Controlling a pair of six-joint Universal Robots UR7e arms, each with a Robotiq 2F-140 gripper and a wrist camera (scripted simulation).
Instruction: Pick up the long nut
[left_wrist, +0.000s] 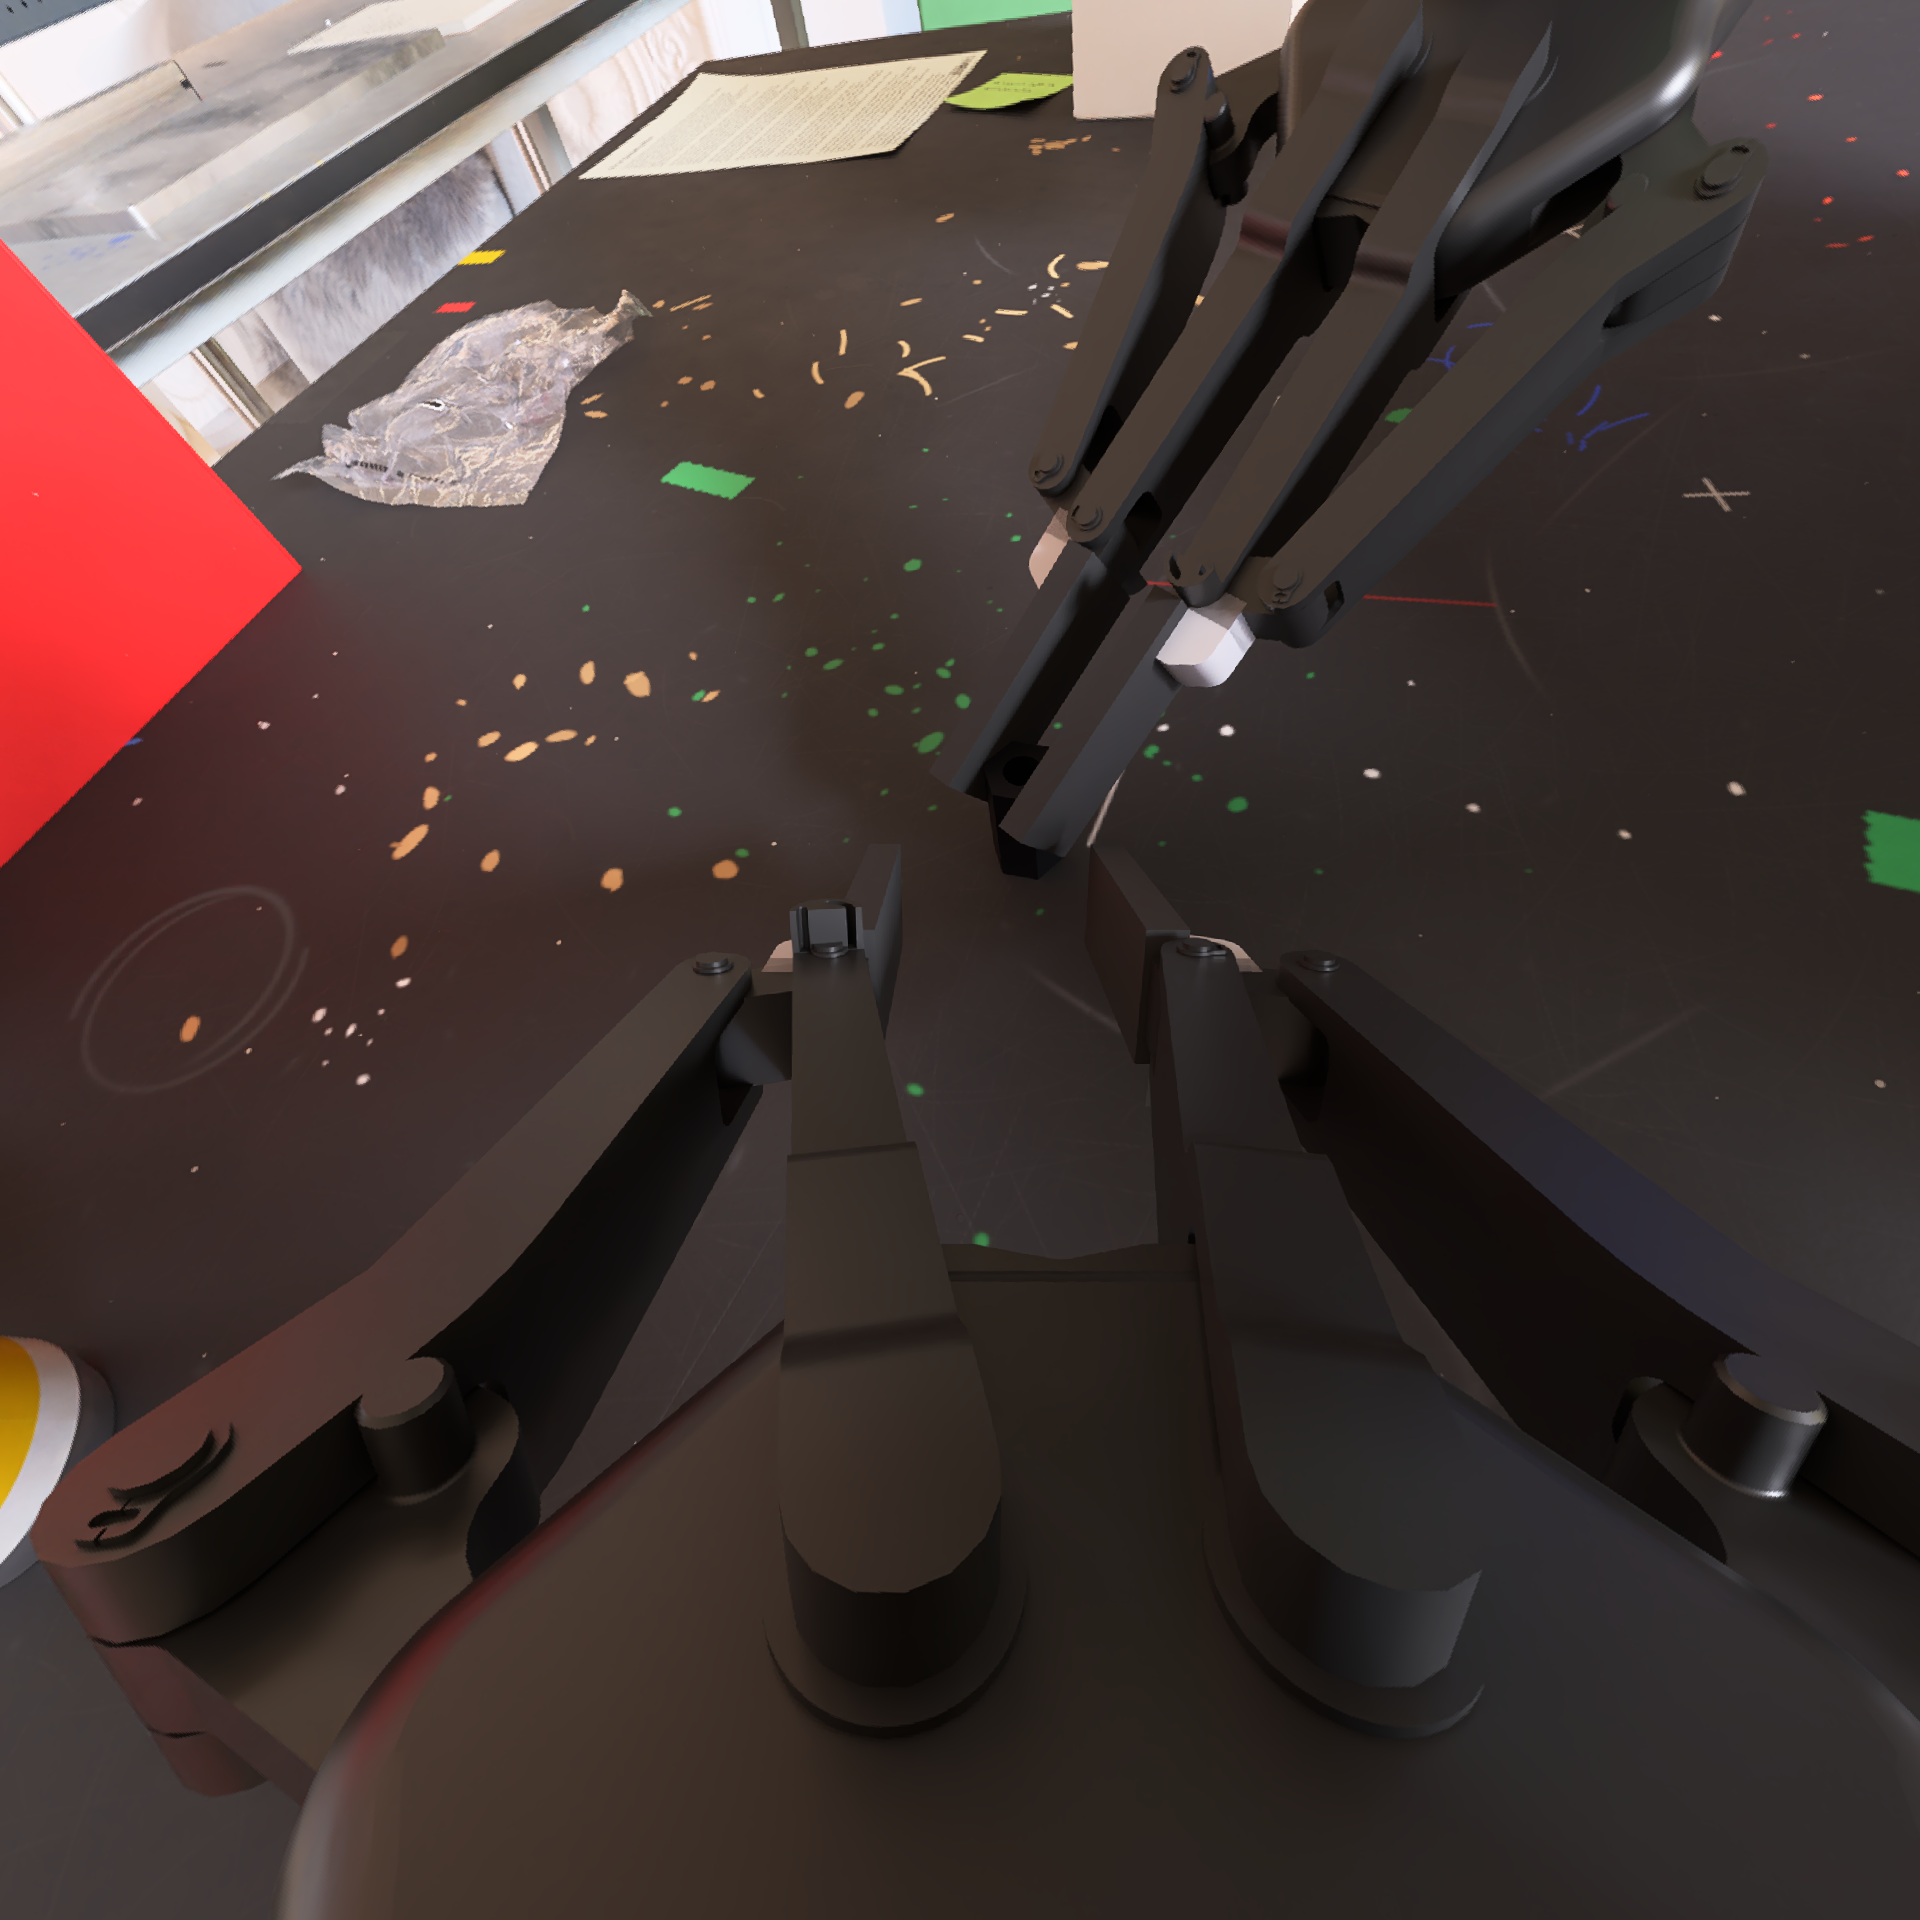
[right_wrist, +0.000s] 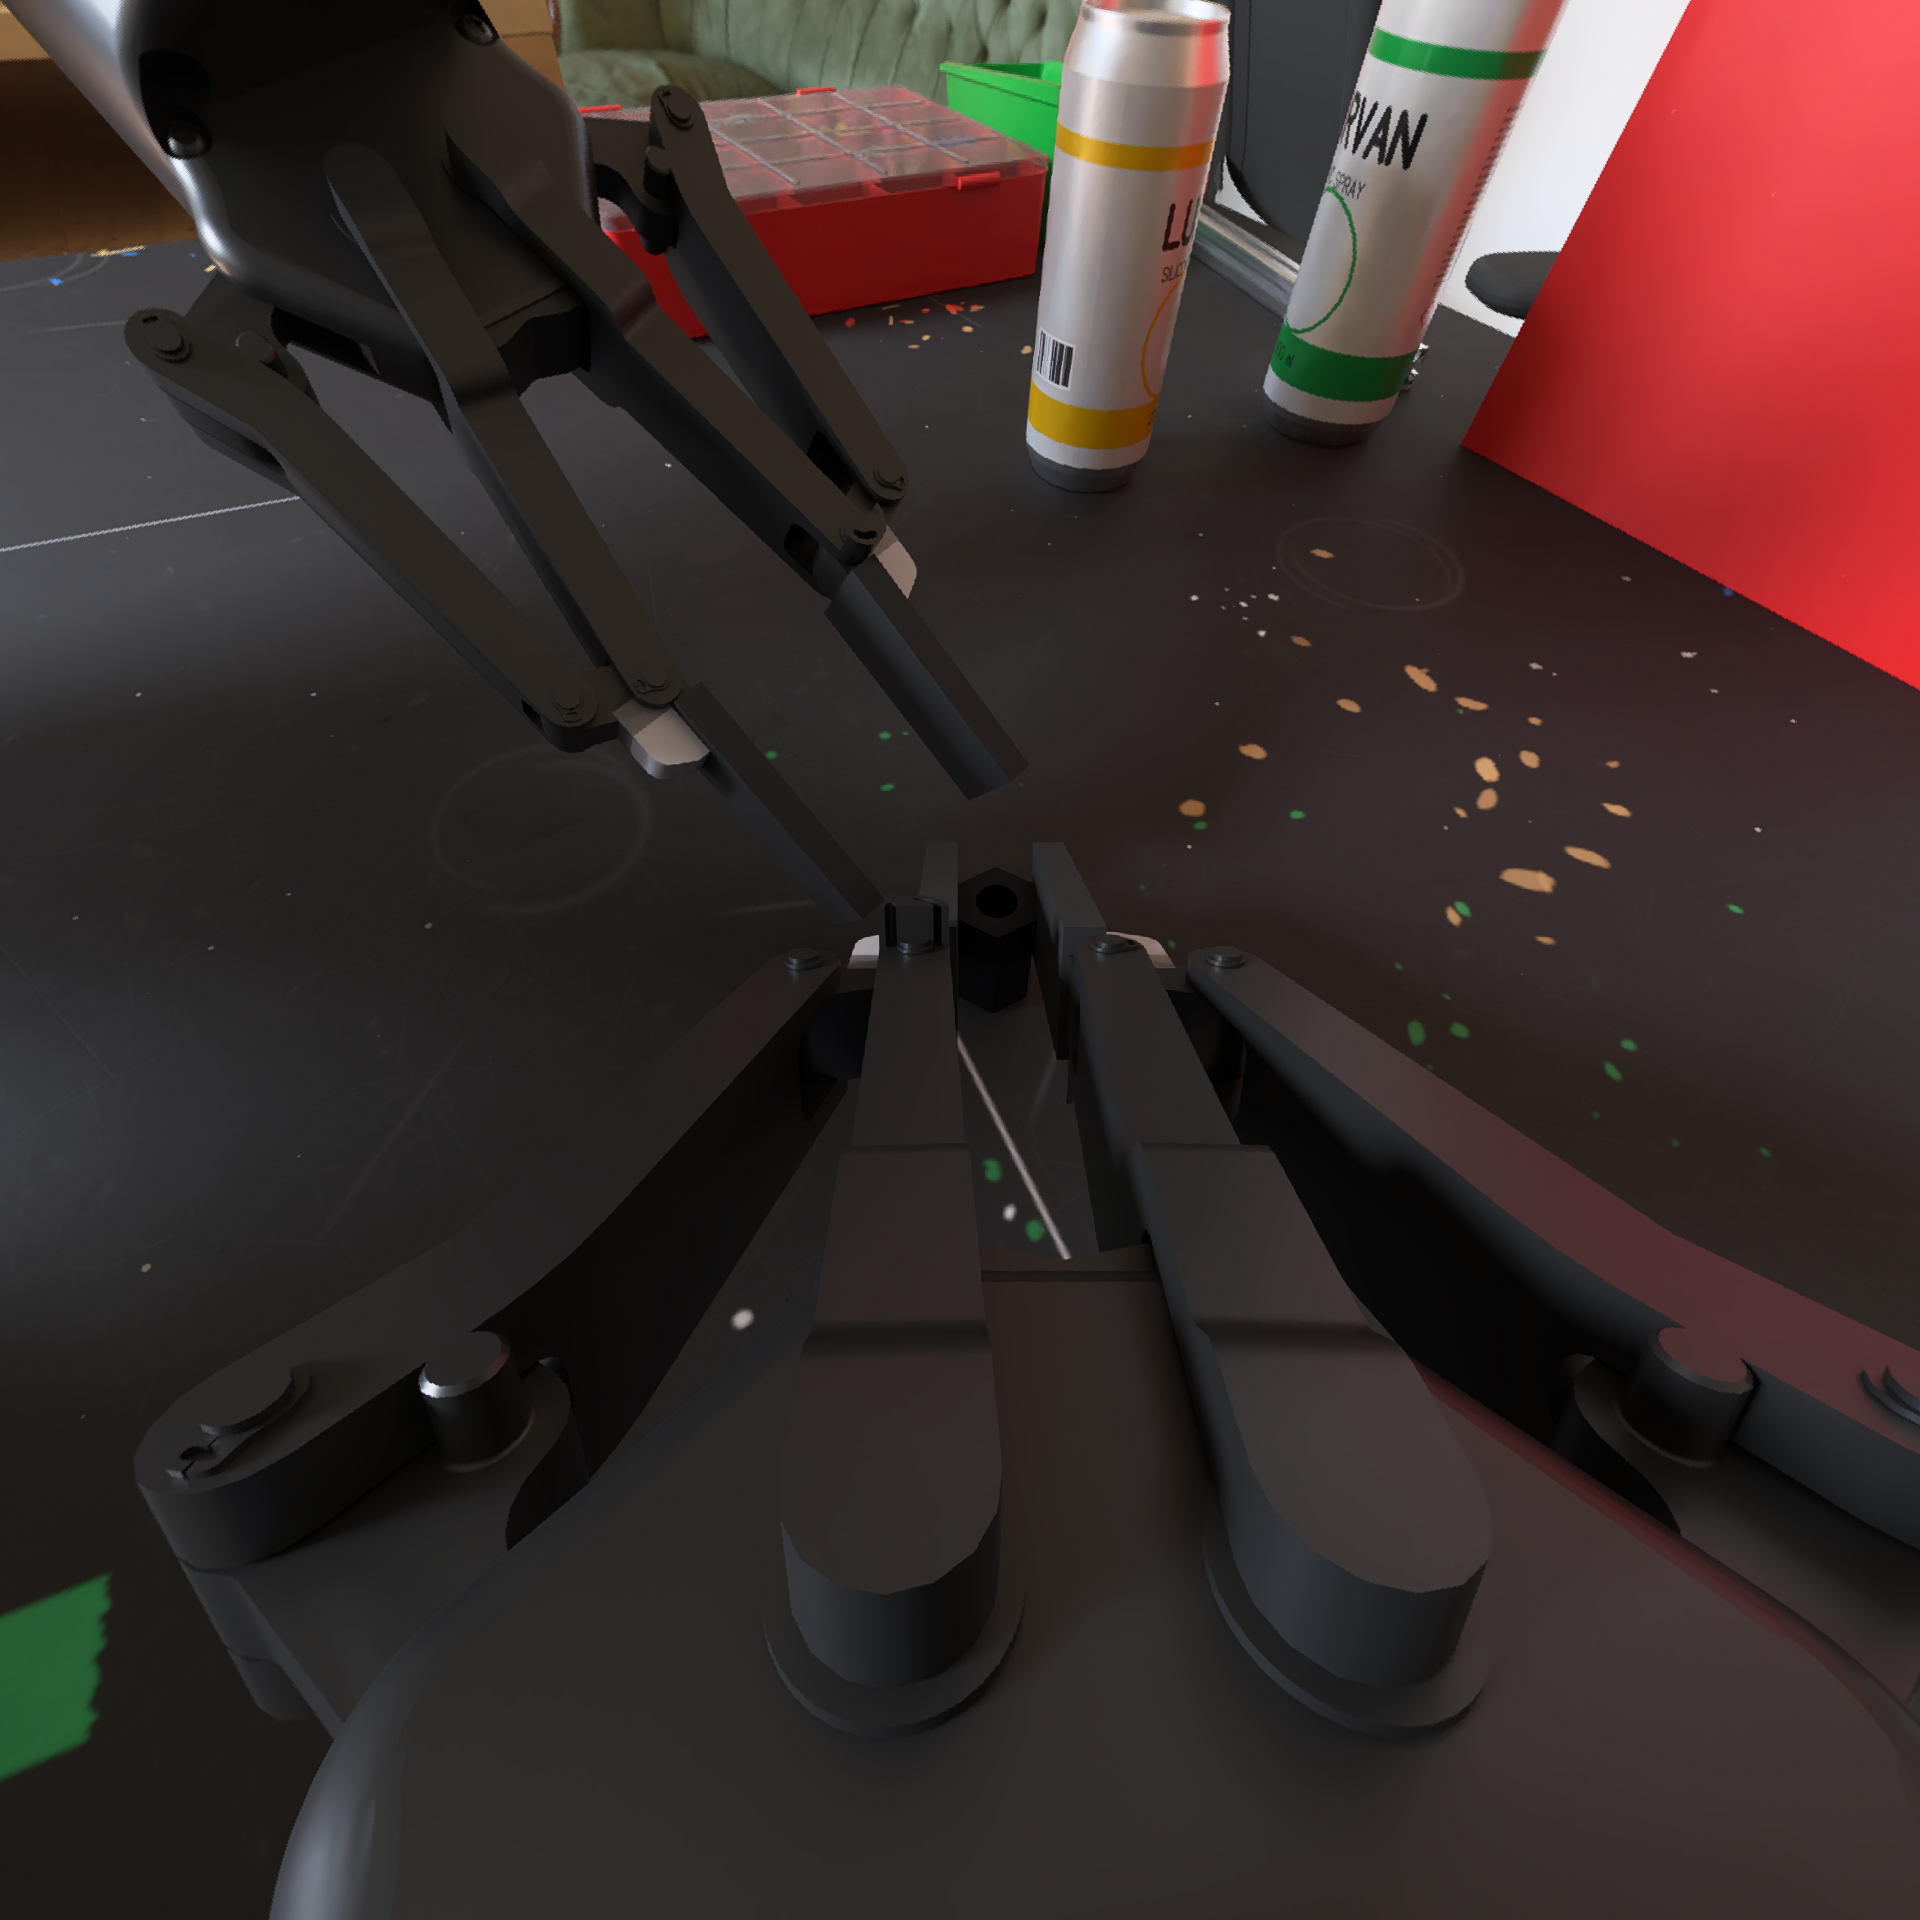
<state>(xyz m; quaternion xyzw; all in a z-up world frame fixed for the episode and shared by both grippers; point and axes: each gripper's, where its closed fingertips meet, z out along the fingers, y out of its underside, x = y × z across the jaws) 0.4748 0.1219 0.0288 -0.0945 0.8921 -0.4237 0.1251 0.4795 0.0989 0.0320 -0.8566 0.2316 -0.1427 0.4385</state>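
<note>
The long nut (right_wrist: 994, 940) is black and hexagonal, with a round hole in its upper end. It stands between the fingertips of my right gripper (right_wrist: 997, 883), which is shut on it close to the dark table; whether it touches the table I cannot tell. In the left wrist view the right gripper (left_wrist: 1023, 821) reaches down from the upper right with the nut (left_wrist: 1023, 857) at its tips. My left gripper (left_wrist: 997, 894) is open and empty, its tips just short of the nut. It enters the right wrist view (right_wrist: 925, 836) from the upper left.
A red box (left_wrist: 104, 571) stands at the left, with a crumpled plastic bag (left_wrist: 468, 405) and a paper sheet (left_wrist: 790, 104) beyond. Two spray cans (right_wrist: 1122, 260) (right_wrist: 1392, 208), a red compartment case (right_wrist: 852, 208) and a green bin (right_wrist: 997, 94) stand at the far edge.
</note>
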